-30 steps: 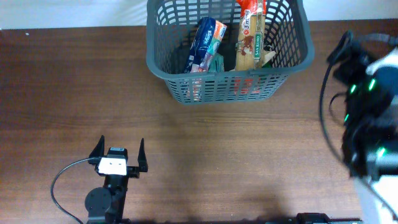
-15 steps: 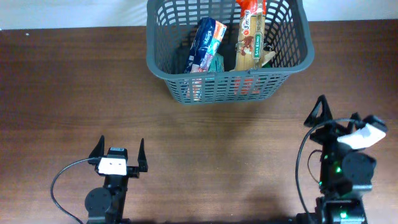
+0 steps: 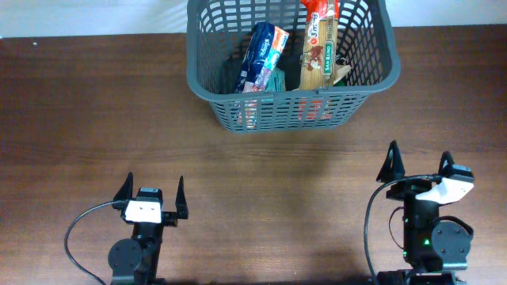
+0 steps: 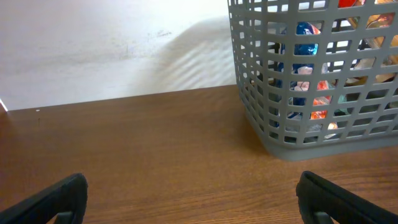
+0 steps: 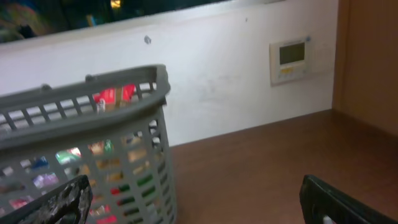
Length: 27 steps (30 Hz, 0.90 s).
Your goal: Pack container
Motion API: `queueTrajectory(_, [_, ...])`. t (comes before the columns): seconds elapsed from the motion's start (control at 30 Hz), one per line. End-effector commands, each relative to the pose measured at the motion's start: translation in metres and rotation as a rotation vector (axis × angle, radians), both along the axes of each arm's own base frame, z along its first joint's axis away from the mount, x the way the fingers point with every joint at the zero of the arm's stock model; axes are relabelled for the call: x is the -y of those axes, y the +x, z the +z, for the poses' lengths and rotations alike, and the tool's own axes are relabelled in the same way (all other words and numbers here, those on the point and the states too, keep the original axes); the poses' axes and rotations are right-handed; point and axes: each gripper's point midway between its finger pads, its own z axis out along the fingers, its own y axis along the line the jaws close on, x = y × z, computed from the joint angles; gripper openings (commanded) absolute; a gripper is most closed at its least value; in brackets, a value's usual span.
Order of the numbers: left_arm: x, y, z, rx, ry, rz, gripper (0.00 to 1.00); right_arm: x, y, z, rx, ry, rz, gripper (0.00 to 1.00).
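Looks done: left gripper [image 3: 154, 186] and right gripper [image 3: 418, 162] both sit spread wide and empty, probably parked, since the container [image 3: 289, 103] well ahead of them already holds the packets [image 3: 265, 47].

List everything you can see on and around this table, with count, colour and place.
container: one, dark grey, far middle of the table
blue packet: one, blue and white, standing in the container, left side
tan packet: one, tan with red print, standing in the container, right of the blue packet
green item: one, green, low in the container; kind unclear
table: one, dark brown wood
wall: one, white, behind the table
wall panel: one, off-white, on the wall at right
left gripper: one, black, near left, open, empty
right gripper: one, black, near right, open, empty
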Motion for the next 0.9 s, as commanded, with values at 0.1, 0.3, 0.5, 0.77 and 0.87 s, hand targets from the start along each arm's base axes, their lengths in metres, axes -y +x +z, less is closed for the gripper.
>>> queueTrajectory(0.1, [-0.003,0.0,-0.003,-0.003,-0.009,0.017,0.99,-0.005,-0.007,-0.014,0.022,-0.031,0.025,0.99])
queueTrajectory(0.3, [-0.003,0.0,-0.003,-0.003,-0.009,0.017,0.99,-0.005,-0.01,-0.022,0.035,-0.031,0.025,0.99])
queueTrajectory(0.5, [-0.003,0.0,-0.003,-0.002,-0.009,0.017,0.99,-0.007,-0.012,-0.039,0.036,-0.032,0.034,0.99])
queueTrajectory(0.77, [-0.003,0.0,-0.003,-0.003,-0.009,0.017,0.99,-0.008,-0.011,-0.055,0.03,-0.035,0.04,0.99])
queueTrajectory(0.87, [-0.003,0.0,-0.003,-0.002,-0.009,0.017,0.99,-0.008,-0.011,-0.058,0.023,-0.036,0.04,0.99])
